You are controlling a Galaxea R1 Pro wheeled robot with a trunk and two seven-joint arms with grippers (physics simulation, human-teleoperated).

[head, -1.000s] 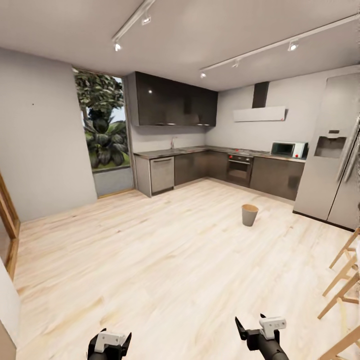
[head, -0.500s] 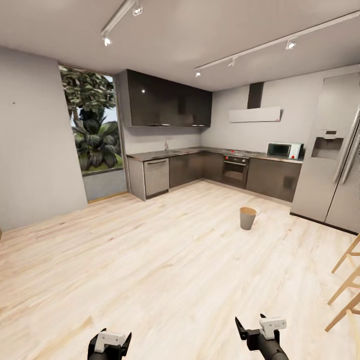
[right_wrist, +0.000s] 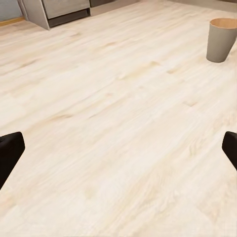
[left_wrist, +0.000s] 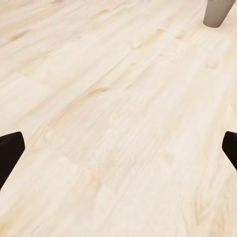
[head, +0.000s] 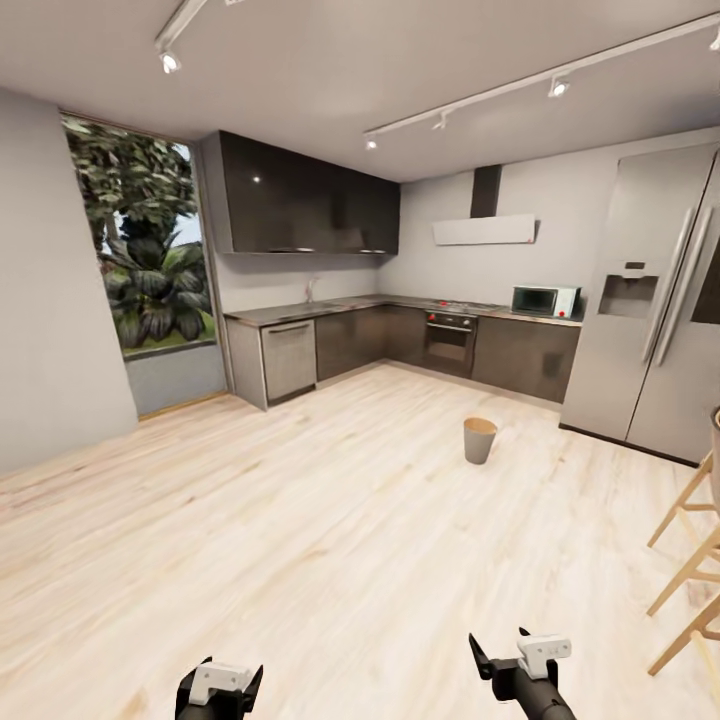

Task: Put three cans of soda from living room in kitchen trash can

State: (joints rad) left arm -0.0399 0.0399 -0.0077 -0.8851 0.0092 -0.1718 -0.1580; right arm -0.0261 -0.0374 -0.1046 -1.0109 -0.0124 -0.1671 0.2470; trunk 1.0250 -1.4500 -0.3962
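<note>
Low over floor, left gripper (head: 218,678), right gripper (head: 500,648), both spread

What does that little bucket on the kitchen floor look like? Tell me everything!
The tash can is a small round bucket, wider at its rim than at its base. Its outside looks pale grey and smooth, and the rim and inside look brown. It stands upright on the light wood floor, out in the open in front of the dark cabinets and the steel fridge. Nothing touches it but the floor.

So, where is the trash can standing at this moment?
In the head view the tash can stands upright on the wood floor, right of centre, apart from the fridge and the dark cabinets behind it.
</note>
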